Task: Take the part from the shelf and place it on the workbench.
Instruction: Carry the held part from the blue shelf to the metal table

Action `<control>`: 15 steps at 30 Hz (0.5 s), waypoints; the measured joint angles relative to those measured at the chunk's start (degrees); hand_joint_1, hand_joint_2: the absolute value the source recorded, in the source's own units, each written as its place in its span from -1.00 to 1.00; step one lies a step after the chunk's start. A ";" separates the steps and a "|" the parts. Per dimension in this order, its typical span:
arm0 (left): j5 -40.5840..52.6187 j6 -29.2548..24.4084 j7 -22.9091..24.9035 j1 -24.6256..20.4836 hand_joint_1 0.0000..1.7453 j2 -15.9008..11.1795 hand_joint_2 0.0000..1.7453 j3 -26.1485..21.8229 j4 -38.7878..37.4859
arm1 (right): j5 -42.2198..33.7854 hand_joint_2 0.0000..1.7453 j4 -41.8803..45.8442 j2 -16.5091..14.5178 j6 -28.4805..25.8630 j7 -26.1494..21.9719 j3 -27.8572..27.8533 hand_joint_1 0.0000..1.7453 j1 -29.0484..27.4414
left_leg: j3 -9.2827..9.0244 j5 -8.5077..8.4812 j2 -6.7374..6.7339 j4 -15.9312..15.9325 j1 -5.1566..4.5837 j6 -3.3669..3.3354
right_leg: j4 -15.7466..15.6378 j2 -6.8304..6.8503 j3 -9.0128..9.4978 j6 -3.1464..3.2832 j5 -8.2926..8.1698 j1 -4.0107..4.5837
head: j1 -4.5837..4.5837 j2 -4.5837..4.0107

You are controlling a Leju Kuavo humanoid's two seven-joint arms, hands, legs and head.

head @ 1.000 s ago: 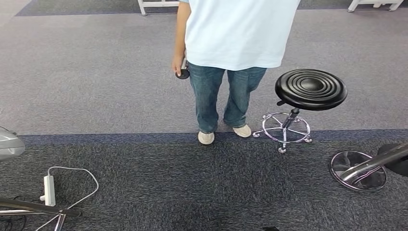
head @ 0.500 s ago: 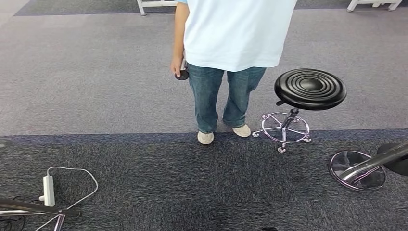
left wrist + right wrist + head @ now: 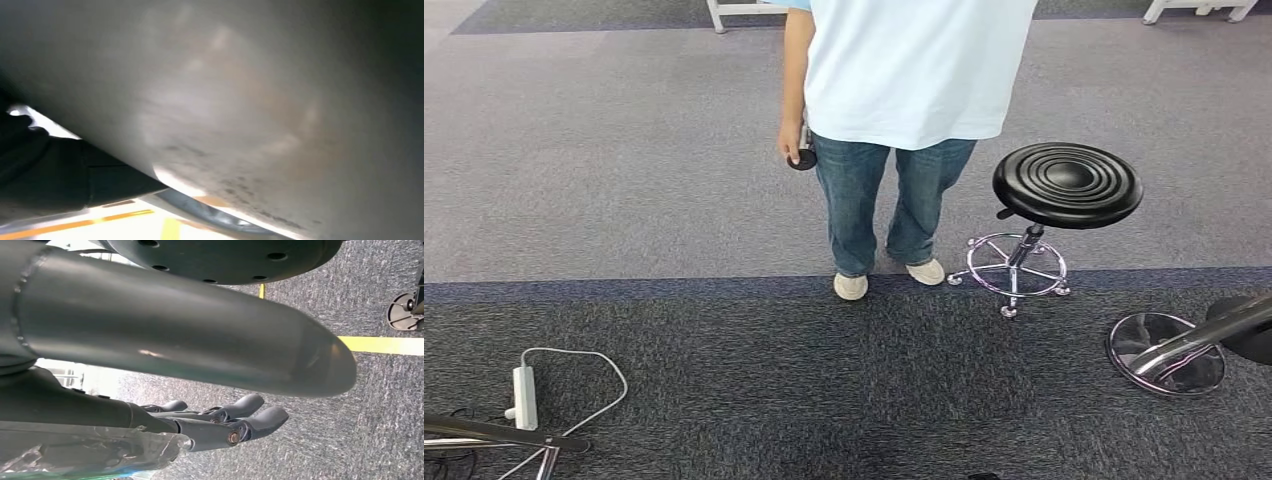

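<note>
The head view looks down on a carpeted floor, lighter grey farther away and darker grey nearer. A person in a pale blue shirt, jeans and light shoes stands in the middle, holding a small dark object low at their side. Just beside them stands a black round stool on a chrome wheeled base, with a second chrome base nearer the right edge. A white power strip with a looped cord lies on the dark carpet at lower left. In the right wrist view, the right hand hangs over the carpet, its dark fingers extended, slightly apart and holding nothing; clear plastic wrap covers the wrist. A yellow floor line crosses behind. The left wrist view is blurred grey, so the left hand's state cannot be told. The part's place and direction cannot be told.
</note>
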State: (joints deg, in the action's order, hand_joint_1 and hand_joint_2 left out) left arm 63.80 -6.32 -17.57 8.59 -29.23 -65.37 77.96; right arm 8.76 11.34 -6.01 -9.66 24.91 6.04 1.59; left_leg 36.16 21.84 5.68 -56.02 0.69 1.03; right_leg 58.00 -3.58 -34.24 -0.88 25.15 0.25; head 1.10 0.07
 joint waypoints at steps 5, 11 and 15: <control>3.33 1.72 -3.34 -1.07 1.00 2.99 1.00 -7.02 0.60 | 0.13 -1.00 -0.01 0.00 -0.04 0.00 0.02 -1.00 -0.08 | -0.01 0.00 0.00 0.00 0.00 0.00 | -0.01 0.03 0.00 0.02 0.02 0.00 | -0.01 0.00; 7.08 2.64 -6.59 -2.76 1.00 4.98 1.00 -14.28 0.80 | 0.66 -1.00 -0.03 0.00 -0.04 -0.01 0.06 -1.00 -0.18 | -0.06 0.01 0.00 0.00 0.00 0.00 | -0.01 0.04 0.04 0.03 0.02 0.01 | 0.01 0.00; 9.15 3.01 -8.51 -4.24 1.00 6.43 1.00 -18.35 1.19 | 0.98 -1.00 -0.07 0.00 -0.03 0.00 0.14 -1.00 -0.26 | -0.06 0.00 0.02 0.00 0.00 -0.01 | -0.01 0.12 0.07 0.03 0.03 0.01 | 0.00 0.00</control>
State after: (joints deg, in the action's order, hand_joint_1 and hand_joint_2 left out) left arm 72.95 -3.31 -26.08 4.35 -22.79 -83.72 79.15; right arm 9.74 11.27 -6.01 -9.69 24.91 6.18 1.34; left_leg 36.10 21.84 5.70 -56.02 0.69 1.02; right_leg 57.99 -3.47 -34.17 -0.84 25.18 0.26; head 1.10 0.07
